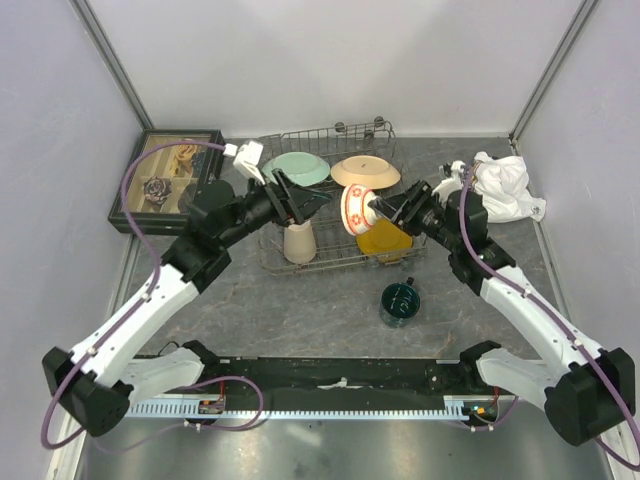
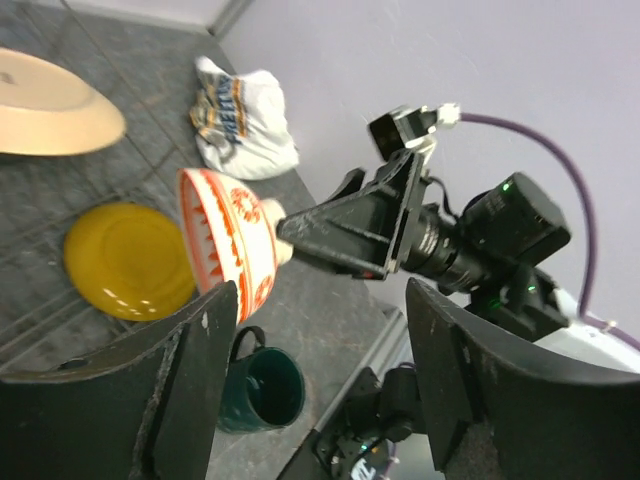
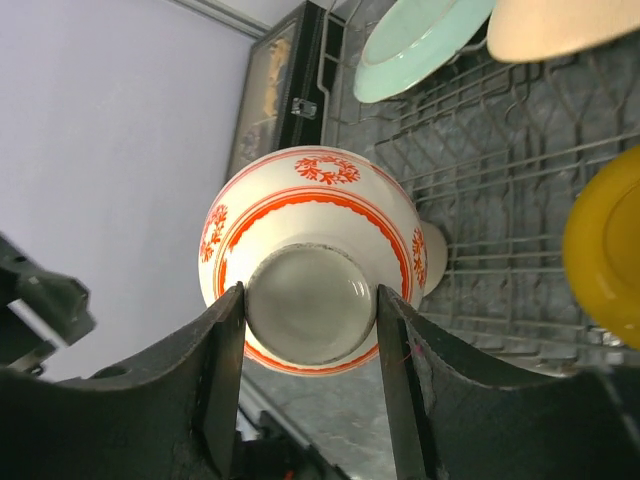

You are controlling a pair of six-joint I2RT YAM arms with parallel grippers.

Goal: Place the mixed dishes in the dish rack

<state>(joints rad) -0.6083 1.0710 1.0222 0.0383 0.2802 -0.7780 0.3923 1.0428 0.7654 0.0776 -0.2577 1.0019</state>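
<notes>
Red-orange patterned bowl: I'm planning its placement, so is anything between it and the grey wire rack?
Nothing clearly does: bare rack wires lie below the bowl. Yellow plate crowds its right, beige cup its left, open left gripper beside.

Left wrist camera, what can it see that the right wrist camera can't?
Only the left wrist camera shows the dark green mug and the white cloth bundle. Only the right wrist camera shows the pale green plate and the dark display box. Both show the small red-orange patterned bowl, the yellow plate and the tan plate.
</notes>
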